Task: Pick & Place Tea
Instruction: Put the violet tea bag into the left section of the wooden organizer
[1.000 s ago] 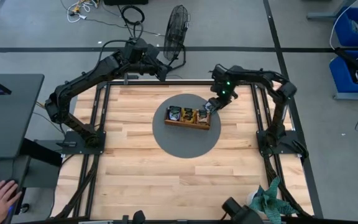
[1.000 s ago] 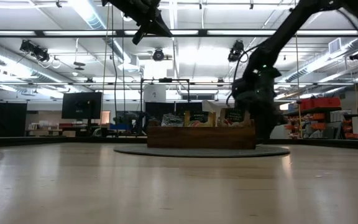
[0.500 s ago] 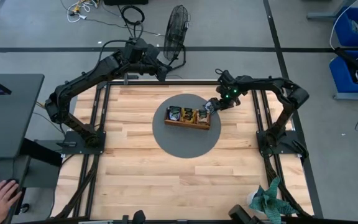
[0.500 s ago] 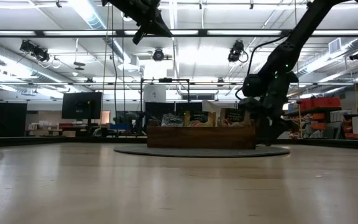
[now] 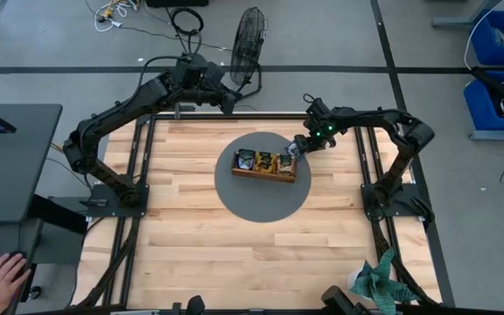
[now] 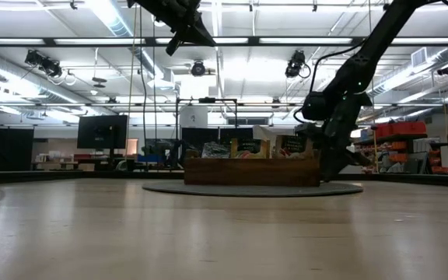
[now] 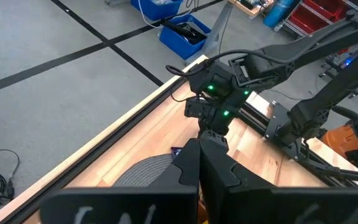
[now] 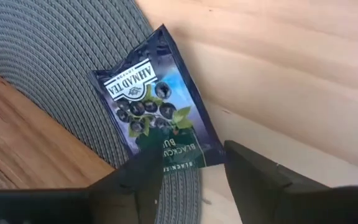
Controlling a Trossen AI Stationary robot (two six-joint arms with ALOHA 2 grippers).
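One dark blue square tea sachet (image 8: 156, 106) lies flat, half on the round grey woven mat (image 8: 55, 56) and half on the pale wooden bench (image 8: 278, 68), just right of the brown wooden tray (image 5: 265, 165) at the frame's centre. The right gripper (image 8: 191, 171) hovers over it, fingers apart. The left gripper (image 5: 231, 104), fingers together, hangs high at upper centre.

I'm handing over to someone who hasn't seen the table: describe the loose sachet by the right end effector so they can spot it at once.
Start at the round grey mat mid-table, with the wooden tray on it. Off the tray's right end, at the mat's edge, lies one blue sachet, partly on the mat and partly on bare wood, under the open right end effector. Unlike the tea in the tray, it lies flat outside it and shows dark berries.
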